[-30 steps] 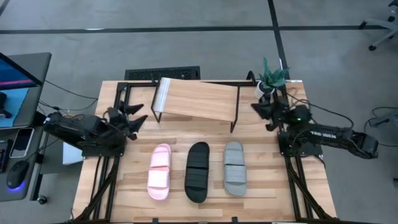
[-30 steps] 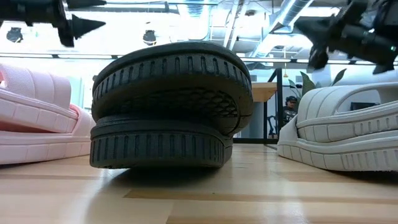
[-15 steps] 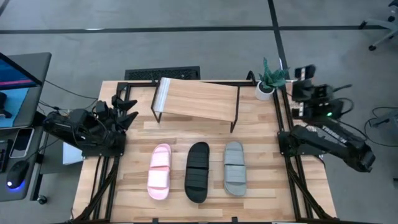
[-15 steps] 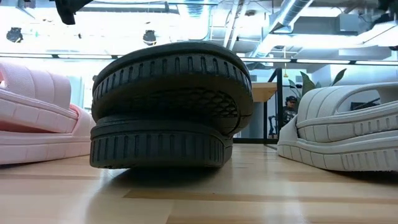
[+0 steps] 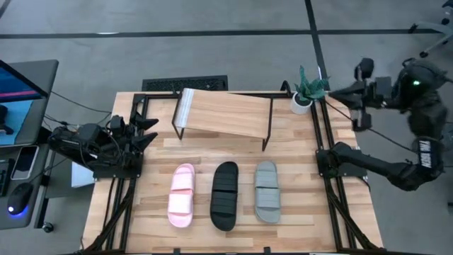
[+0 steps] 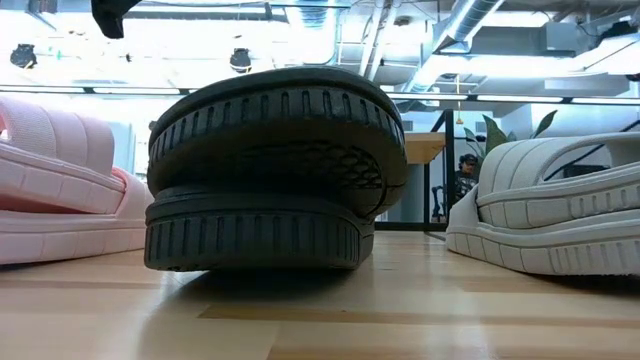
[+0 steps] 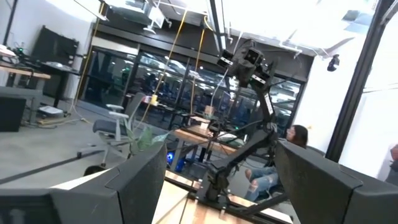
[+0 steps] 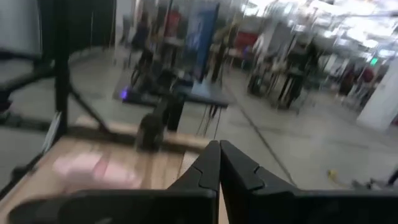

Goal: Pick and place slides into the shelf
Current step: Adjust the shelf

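Here the bench (image 5: 297, 177) fills the high view, slatted and framed in black, and at its far end stands the shelf (image 5: 225, 115), plank top bare, with open boards between it and the three slides. They lie in a neat row near the front edge: the pale pink slide (image 5: 181, 194) on the left, the black slide (image 5: 226, 195) in the middle, the light grey slide (image 5: 265, 190) on the right, close beside one another but not touching. The low view tells what the overhead cannot: the black one's ribbed strap arches high over its sole, with pink and grey flanking it, all flat on the wood. A small potted plant (image 5: 306, 89) sits at the far right corner. Over at the left edge the left gripper (image 5: 145, 130) hangs with its fingers spread, holding nothing, and its wrist view looks across to the other arm raised high. The right gripper (image 5: 362, 94) is lifted well off beyond the right edge; its wrist view shows the fingertips (image 8: 208, 163) pressed together, clenched on nothing.
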`<state>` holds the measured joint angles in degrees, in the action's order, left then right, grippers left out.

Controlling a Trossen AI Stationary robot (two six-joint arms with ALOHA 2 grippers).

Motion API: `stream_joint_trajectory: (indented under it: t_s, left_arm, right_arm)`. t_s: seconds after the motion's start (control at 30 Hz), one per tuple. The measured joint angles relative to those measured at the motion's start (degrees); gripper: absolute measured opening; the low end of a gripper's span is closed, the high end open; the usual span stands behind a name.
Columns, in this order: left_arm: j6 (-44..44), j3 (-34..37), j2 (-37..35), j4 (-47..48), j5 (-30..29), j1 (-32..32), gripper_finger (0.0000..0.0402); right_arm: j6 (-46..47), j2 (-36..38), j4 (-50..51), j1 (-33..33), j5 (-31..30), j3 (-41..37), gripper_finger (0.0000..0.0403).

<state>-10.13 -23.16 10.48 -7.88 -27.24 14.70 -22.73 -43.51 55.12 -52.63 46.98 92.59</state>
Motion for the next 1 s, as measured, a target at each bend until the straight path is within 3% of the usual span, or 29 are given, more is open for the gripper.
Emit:
stream_joint_trajectory:
  t_s: [0.13,0.33,0.53,0.67,0.83,1.0]
  left_arm:
    - [0.2,-1.3,-0.1,3.0,0.1,0.0,0.0286]
    - [-4.3,-12.1,1.9,24.3,0.1,0.0,0.0286]
    - [-10.4,-25.9,9.5,42.7,2.6,0.0,0.0286]
    - [-14.1,-31.3,15.1,51.4,4.3,0.0,0.0286]
    - [-17.9,-31.7,17.2,52.7,9.7,0.0,0.0286]
    - [-19.3,-31.7,17.2,52.9,10.1,0.0,0.0286]
  right_arm:
    - [-3.0,1.5,12.5,0.1,-0.4,6.8,0.0]
    - [2.8,8.6,14.0,0.1,-0.5,4.4,0.0]
    - [9.4,16.2,12.1,-0.1,-0.6,-7.5,0.0]
    - [14.7,21.5,6.8,-0.6,-0.5,-18.8,0.0]
    - [22.6,27.1,0.6,-0.8,0.8,-30.7,0.0]
    - [31.2,32.0,-1.9,-0.6,1.2,-39.5,0.0]
